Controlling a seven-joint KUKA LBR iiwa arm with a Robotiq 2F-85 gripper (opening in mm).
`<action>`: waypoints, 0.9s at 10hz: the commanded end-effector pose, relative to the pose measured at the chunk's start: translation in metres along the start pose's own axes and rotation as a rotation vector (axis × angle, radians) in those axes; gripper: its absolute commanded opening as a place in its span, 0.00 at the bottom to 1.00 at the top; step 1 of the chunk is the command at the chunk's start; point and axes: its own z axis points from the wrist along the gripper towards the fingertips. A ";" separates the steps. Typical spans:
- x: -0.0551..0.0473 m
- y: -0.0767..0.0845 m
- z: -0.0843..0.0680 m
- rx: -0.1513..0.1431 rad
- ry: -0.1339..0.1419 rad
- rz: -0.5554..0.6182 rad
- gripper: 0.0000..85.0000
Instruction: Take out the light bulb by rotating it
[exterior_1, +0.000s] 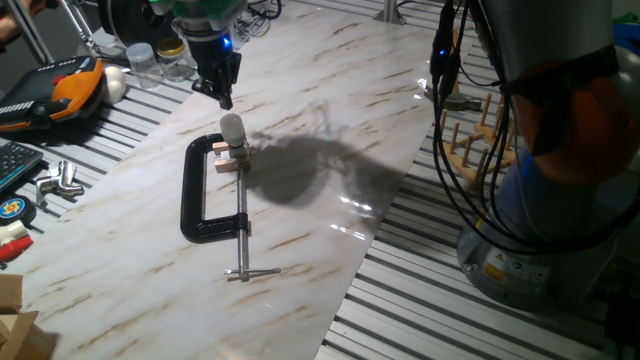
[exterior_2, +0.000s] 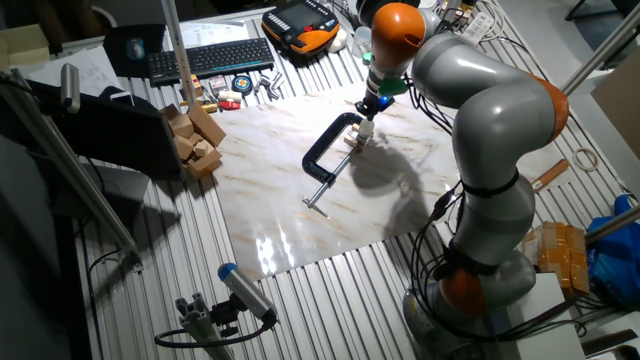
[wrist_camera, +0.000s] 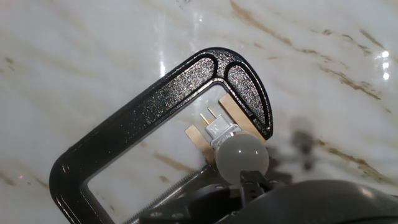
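In the hand view you see only a dark sliver of the fingers at the lower edge, so their spread cannot be told; the fingers hide the lower side of the light bulb; the C-clamp is cut off at the bottom edge, its screw blurred. In the other fixed view the bulb is small but can be made out; in one fixed view the gripper runs off the top edge.

marble board — black clamp flat on it
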 end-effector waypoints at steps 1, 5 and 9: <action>0.000 0.000 0.000 -0.001 -0.006 -0.001 0.20; 0.001 0.001 0.000 0.007 -0.015 0.026 0.60; 0.002 0.001 0.000 0.003 -0.011 0.068 0.60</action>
